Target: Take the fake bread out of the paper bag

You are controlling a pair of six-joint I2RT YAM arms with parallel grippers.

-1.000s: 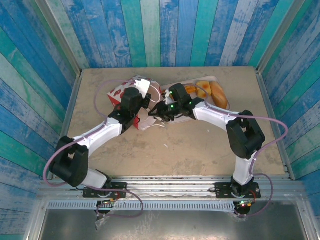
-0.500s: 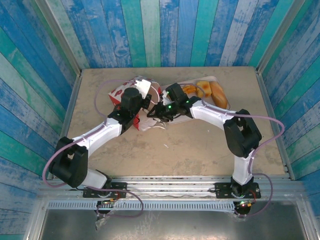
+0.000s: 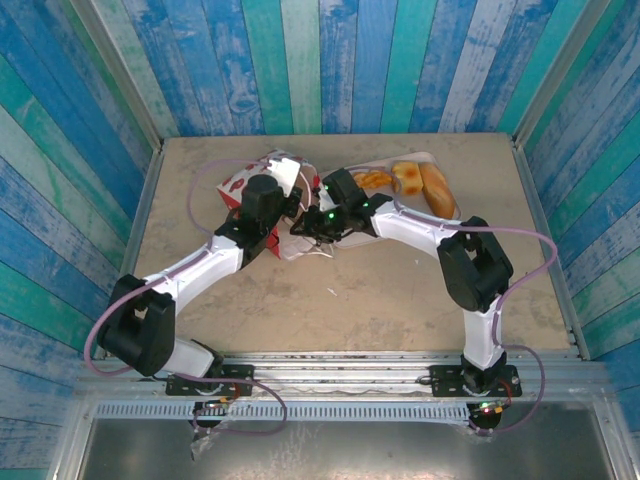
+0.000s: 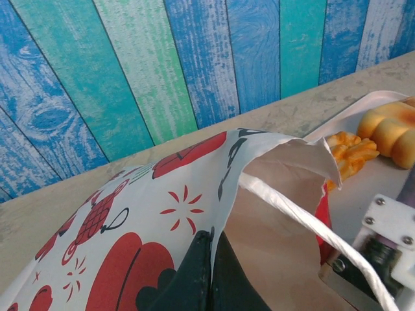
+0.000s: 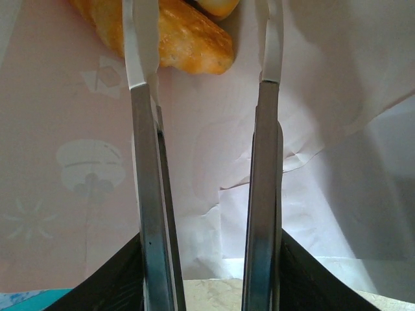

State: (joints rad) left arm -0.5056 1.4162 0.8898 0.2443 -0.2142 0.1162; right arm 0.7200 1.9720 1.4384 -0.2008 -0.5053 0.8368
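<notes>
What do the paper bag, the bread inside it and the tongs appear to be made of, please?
The paper bag looks like thin printed paper, tan inside, judging by its sharp creases and folded edge. The bread is probably plastic or resin: glossy orange with bright highlights. The tongs look like steel: smooth grey strips with a dull sheen.

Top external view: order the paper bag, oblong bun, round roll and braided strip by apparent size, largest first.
Largest: paper bag.
Then: oblong bun.
Last: round roll and braided strip look about alike, so unranked.
</notes>
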